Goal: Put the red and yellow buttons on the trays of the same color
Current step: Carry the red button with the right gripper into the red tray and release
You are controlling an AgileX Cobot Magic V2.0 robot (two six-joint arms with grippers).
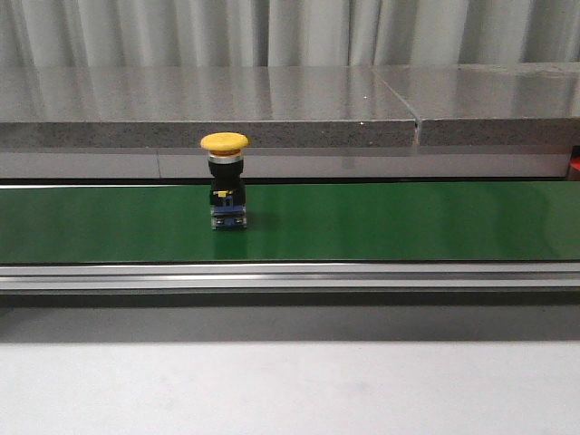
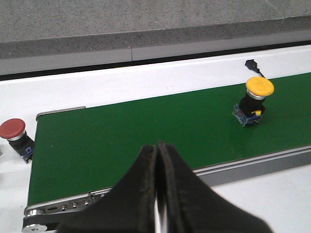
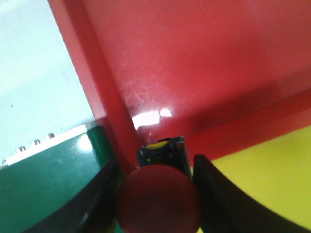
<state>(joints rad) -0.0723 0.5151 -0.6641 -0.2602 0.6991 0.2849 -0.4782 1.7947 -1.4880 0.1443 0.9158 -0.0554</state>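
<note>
Right pincer (image 3: 158, 194) grips a red button (image 3: 158, 199) over the red tray (image 3: 204, 63); left pincer (image 2: 158, 194) closed above the green belt (image 2: 146, 131).

Belt: green flat conveyor belt (image 1: 381, 222), runs left to right.
Rail: silver aluminium rail (image 1: 290, 275) along near edge.
Behind: grey stone-textured ledge (image 1: 272, 109); grey pleated curtain (image 1: 290, 32).

The left gripper (image 2: 158, 194) is seen with its two black fingers (image 2: 141, 189) pressed flat together, nothing being held between them. The right gripper (image 3: 158, 194) is seen with its fingers (image 3: 216, 194) spread apart and closed upon a red button (image 3: 158, 199), which is clamped between them.
</note>
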